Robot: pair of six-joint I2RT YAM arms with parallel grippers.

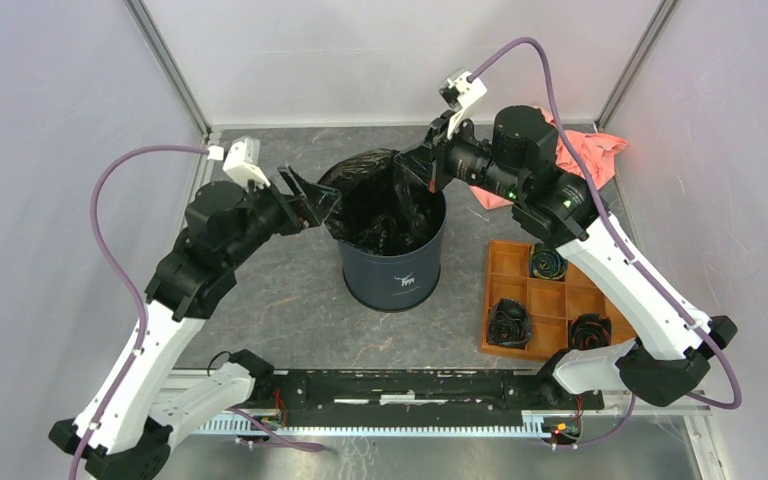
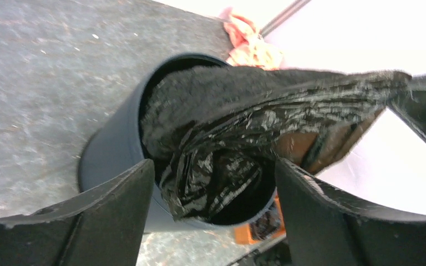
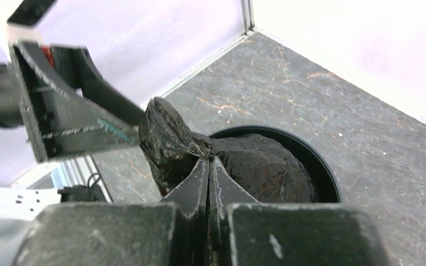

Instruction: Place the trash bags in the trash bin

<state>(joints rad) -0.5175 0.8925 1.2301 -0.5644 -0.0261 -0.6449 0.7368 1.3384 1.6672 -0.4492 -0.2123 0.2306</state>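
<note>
I see the right gripper (image 3: 208, 166) clamped tight on a fold of the bag (image 1: 375, 205), with the film pulled up taut over the bin's (image 1: 370, 275) far rim. The rest of the bag is bunched inside the bin, some of it above the rim. Left gripper (image 1: 322, 205) is spread wide at the bin's left rim, holding nothing. Can't tell if it touches film.

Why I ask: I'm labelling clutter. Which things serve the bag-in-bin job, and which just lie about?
Job: trash bag, trash bin, right gripper shut on the bag, left gripper open.
Lying about: orange tray, three black rolls, pink cloth.
</note>
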